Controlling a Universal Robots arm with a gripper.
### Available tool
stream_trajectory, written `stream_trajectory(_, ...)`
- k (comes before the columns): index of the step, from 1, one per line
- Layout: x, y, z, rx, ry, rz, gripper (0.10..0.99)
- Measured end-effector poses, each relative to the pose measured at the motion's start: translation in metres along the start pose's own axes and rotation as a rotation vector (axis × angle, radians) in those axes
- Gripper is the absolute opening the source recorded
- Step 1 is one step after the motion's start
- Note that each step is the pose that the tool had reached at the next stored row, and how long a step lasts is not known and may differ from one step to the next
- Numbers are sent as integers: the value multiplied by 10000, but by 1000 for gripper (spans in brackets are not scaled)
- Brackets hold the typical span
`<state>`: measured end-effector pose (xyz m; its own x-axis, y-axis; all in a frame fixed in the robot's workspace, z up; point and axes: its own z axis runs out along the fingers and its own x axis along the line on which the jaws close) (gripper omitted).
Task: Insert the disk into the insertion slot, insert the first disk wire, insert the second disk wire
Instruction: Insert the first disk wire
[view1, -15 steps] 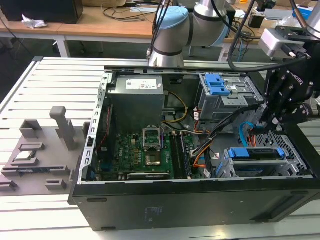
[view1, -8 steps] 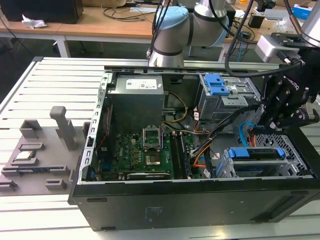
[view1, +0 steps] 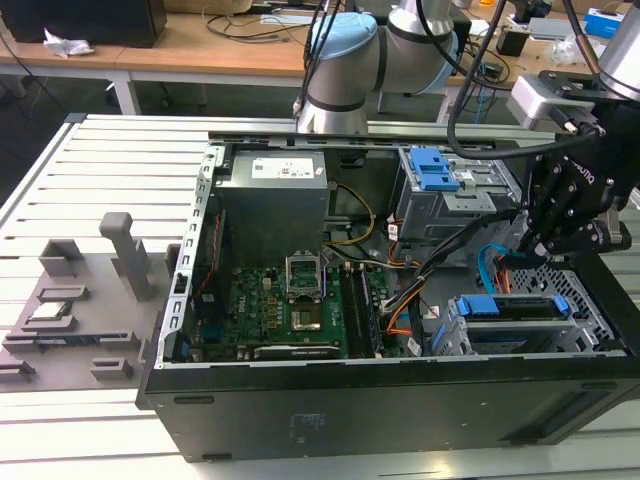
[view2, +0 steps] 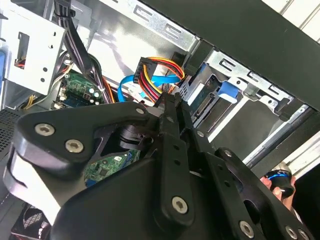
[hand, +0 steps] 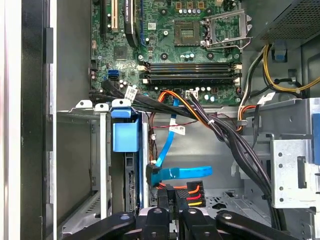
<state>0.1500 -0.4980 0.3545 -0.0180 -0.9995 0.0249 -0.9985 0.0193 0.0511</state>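
Hovering at 3 o'clock of the open case (view1: 350, 420) in the exterior view, gripper (view1: 525, 248) has its fingers drawn together, tips at a black plug (hand: 194, 192) trailing red, yellow and black wires; actual grip on it unclear. Disk (view1: 510, 308), grey body framed by bright blue carrier, sits inside perforated grey insertion slot (view1: 590, 285) at 4 o'clock. Blue flat cable (hand: 180, 172) lies just beside plug

The hand (hand: 174, 198), cut off by the first wrist view's edge, covers part of the power connector (hand: 196, 186) it seems to pinch; the disk (view1: 510, 305) sits mostly hidden inside the insertion slot (view1: 590, 310).
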Motion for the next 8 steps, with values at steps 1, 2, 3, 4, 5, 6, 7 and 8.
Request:
stream_trajectory(1, 0, 0, 0, 0, 0, 1, 169)
stream_trajectory(2, 3, 0, 0, 0, 0, 1, 169)
stream_trajectory(3, 46, -1, 2, 0, 9, 1, 169)
stream_trajectory(4, 84, -1, 3, 0, 20, 2, 169)
stream_trajectory(5, 113, -2, 5, 0, 27, 2, 169)
stream_trajectory(6, 152, -3, 7, 1, 35, 2, 169)
stream_trajectory(7, 182, -4, 10, 0, 38, 2, 169)
stream_trajectory(8, 238, -5, 12, 1, 48, 3, 169)
